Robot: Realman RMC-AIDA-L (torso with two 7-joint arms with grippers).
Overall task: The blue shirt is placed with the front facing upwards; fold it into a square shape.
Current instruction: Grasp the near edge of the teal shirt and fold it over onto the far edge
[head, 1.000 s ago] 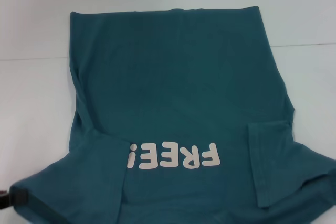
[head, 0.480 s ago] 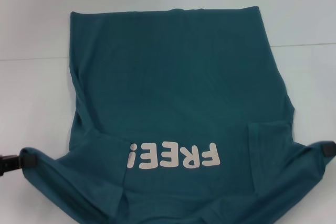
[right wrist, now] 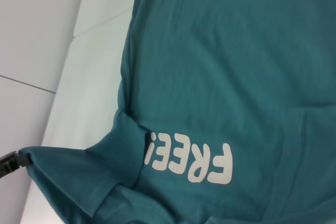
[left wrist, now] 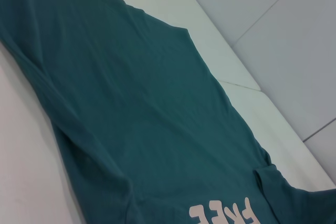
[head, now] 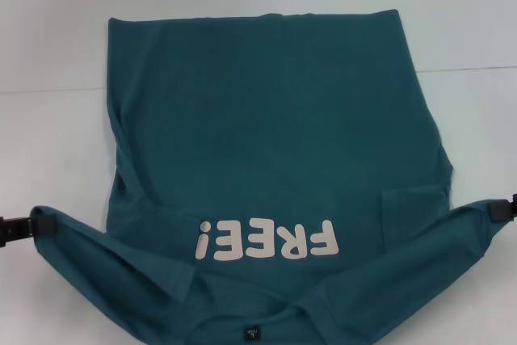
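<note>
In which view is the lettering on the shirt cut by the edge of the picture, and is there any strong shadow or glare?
Left wrist view: the lettering on the blue shirt is cut off. Head view: lettering whole, light even, no strong shadow or glare. Right wrist view: lettering whole, no glare.

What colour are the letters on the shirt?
Pale pinkish-white "FREE!" lettering on the blue shirt, clearest in the head view.

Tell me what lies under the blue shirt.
The blue shirt lies on a white table, which shows around it. The left tool and right tool grip its lifted shoulders. Anything else beneath is covered.
</note>
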